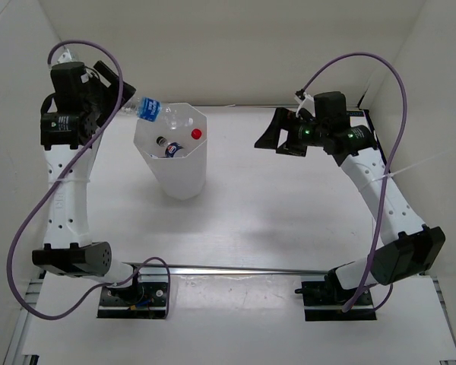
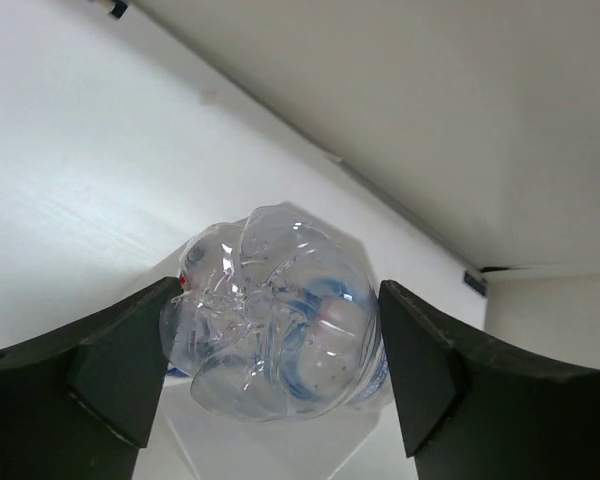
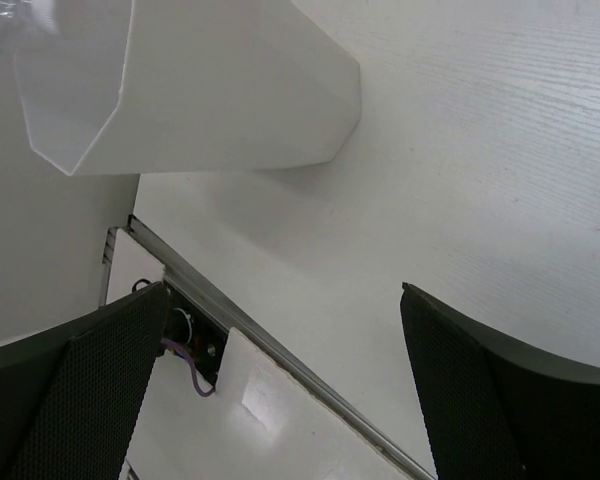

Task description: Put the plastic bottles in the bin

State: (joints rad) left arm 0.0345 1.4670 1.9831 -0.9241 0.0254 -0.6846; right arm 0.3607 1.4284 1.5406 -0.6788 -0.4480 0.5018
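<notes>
My left gripper [image 1: 120, 103] is opening around a clear blue-labelled bottle [image 1: 155, 112], letting go of its base end, tilted over the far left rim of the white bin [image 1: 184, 182]. In the left wrist view the bottle's base [image 2: 275, 330] sits between both fingers [image 2: 120, 370], with the bin [image 2: 270, 452] below. Inside the bin lie a red-capped bottle [image 1: 196, 133], a black-capped bottle [image 1: 161, 141] and a blue-labelled bottle [image 1: 170, 150]. My right gripper [image 1: 270, 134] is open and empty, right of the bin, and it sees the bin's outer wall [image 3: 210, 90].
White walls enclose the table at the back and both sides. A metal rail [image 1: 251, 268] runs along the near edge between the arm bases, and it also shows in the right wrist view [image 3: 280, 350]. Purple cables [image 1: 30, 220] loop off both arms.
</notes>
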